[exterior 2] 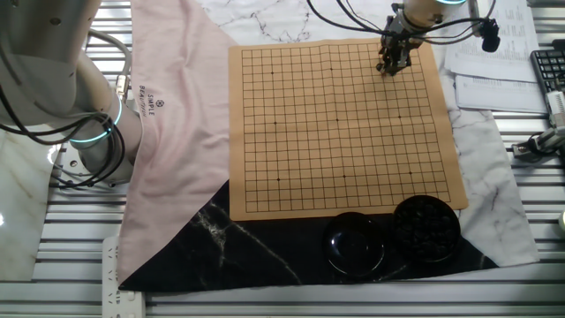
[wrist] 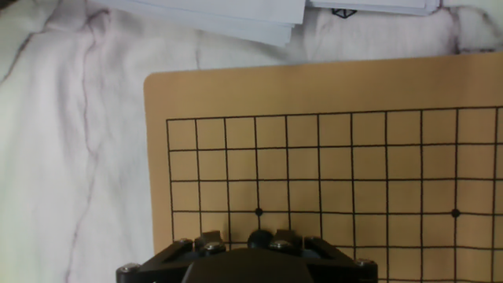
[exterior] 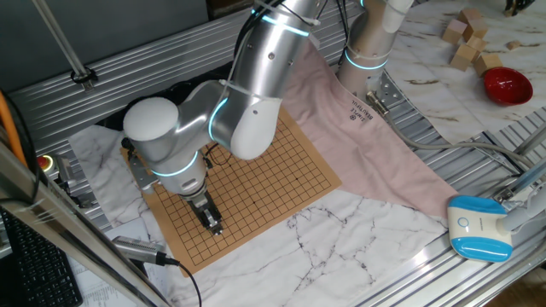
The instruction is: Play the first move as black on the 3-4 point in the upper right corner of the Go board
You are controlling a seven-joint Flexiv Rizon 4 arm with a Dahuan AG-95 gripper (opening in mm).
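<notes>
The tan Go board [exterior 2: 335, 124] lies on the table, also seen in both fixed views [exterior: 256, 183] and the hand view [wrist: 354, 157]. My gripper [exterior 2: 388, 67] is low over the board's upper right corner. In the hand view the gripper [wrist: 246, 240] shows at the bottom edge. A black stone [wrist: 260, 238] sits between the fingers, close against the right finger [wrist: 286, 238]. A gap shows between the stone and the left finger, so the jaws stand apart. The stone is just below the corner star dot [wrist: 258, 212].
A pink cloth [exterior 2: 177, 106] lies left of the board. Two black bowls [exterior 2: 426, 227] stand at its near edge, one holding black stones. White papers [wrist: 236, 16] lie beyond the board's corner. A red bowl [exterior: 507, 85] and wooden blocks [exterior: 467, 38] are far off.
</notes>
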